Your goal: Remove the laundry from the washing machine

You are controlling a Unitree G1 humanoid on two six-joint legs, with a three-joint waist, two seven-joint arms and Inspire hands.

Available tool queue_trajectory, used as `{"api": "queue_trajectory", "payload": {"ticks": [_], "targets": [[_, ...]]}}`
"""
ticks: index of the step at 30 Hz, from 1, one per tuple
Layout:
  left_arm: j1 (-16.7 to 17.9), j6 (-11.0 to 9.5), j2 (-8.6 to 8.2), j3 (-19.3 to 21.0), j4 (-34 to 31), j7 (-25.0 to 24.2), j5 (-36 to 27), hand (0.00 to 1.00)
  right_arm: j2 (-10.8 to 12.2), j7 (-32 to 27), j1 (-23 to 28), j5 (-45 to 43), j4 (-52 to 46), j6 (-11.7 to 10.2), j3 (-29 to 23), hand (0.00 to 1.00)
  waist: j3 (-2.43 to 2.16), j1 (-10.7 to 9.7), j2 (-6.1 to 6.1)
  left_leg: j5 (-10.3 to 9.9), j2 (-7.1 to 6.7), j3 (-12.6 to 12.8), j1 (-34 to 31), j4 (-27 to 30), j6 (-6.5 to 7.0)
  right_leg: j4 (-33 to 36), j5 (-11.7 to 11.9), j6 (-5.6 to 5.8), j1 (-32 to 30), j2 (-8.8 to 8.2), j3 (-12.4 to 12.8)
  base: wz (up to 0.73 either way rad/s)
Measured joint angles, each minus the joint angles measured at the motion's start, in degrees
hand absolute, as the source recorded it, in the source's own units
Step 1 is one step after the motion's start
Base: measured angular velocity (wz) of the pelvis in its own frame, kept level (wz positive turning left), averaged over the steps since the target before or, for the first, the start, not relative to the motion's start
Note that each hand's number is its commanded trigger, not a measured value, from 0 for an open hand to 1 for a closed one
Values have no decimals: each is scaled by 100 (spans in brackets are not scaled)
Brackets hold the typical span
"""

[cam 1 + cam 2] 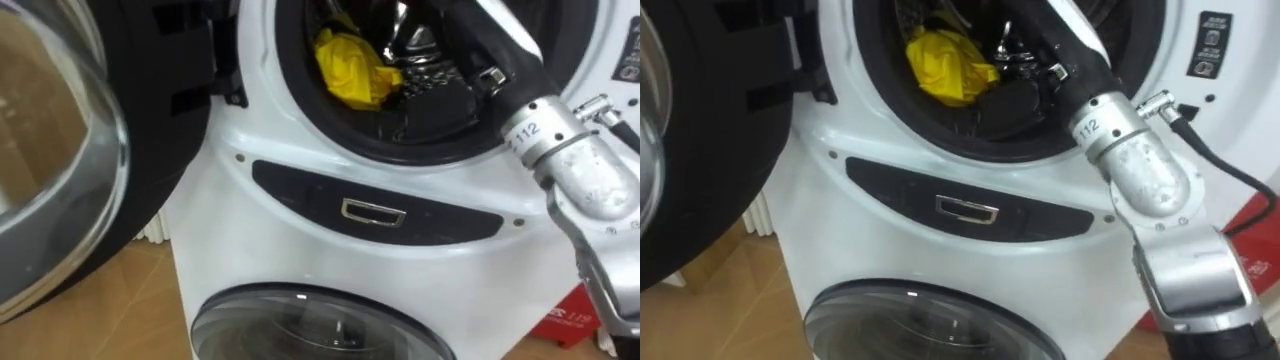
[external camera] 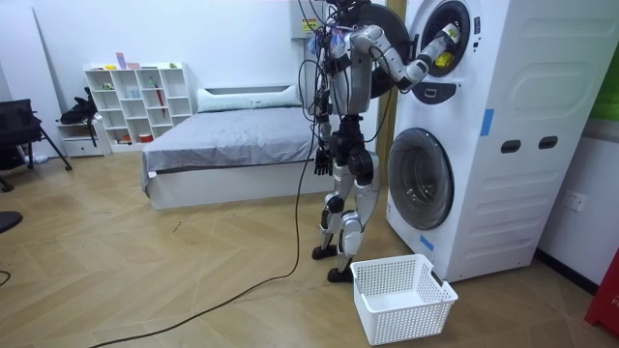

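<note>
Reach step: my right hand point(image 1: 1020, 60) is inside the upper washing machine point(image 1: 1060, 215), just right of the yellow cloth point(image 1: 943, 65). Can't tell whether the fingers are apart. Next I'd shift left and clamp on.

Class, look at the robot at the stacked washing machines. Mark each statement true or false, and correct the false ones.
1. The upper door stands open. True.
2. The yellow cloth lies in the white basket. False: it lies inside the upper drum, and nothing yellow shows in the basket.
3. The robot's right arm reaches into the upper drum. True.
4. The lower door is swung open. False: it is shut.
5. The white basket stands on the floor near the robot's feet. True.
</note>
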Motion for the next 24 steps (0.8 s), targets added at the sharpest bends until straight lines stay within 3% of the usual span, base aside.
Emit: {"api": "queue_trajectory", "payload": {"ticks": [3, 8, 11, 17, 19, 24], "targets": [[30, 102, 16, 121, -62, -7, 34, 0, -123, -25, -295, -203, 626, 128, 41, 0, 18, 53, -73, 0, -1, -44, -47, 29, 0, 1, -9, -6, -12, -6, -71, 10], [129, 219, 16, 132, -187, -14, 40, 0, -177, -32, -733, -487, 1250, 316, 40, 0, 1, 67, -119, 0, -26, -71, -75, 31, 0, 5, -18, 6, -24, -29, -95, 5], [102, 231, 24, 223, -193, -37, 66, 0, -479, 0, -793, -487, 1458, 315, 42, 0, -18, 2, -145, 9, -77, -219, -140, 53, 15, 1, -37, 37, -21, -78, -227, 22], [91, 263, 95, 237, -328, -125, 65, 0, -497, 23, -981, -490, 1897, 319, 157, 0, -13, -30, -137, 36, -129, -300, -144, 77, 64, 89, -51, 60, -22, -143, -278, 6], [72, 283, 141, 228, -367, -180, 68, 0, -498, 57, -1065, -580, 2136, 324, 184, 0, 9, -23, -107, 38, -142, -326, -157, 108, 76, 114, -51, 61, -22, -154, -285, 6], [64, 390, 185, 234, -409, -264, 109, 0, -498, 309, -1095, -1504, 2251, 372, 215, 0, -37, -60, -164, 35, -170, -375, -220, 141, 89, 110, -53, 71, -46, -171, -355, 7]]}}
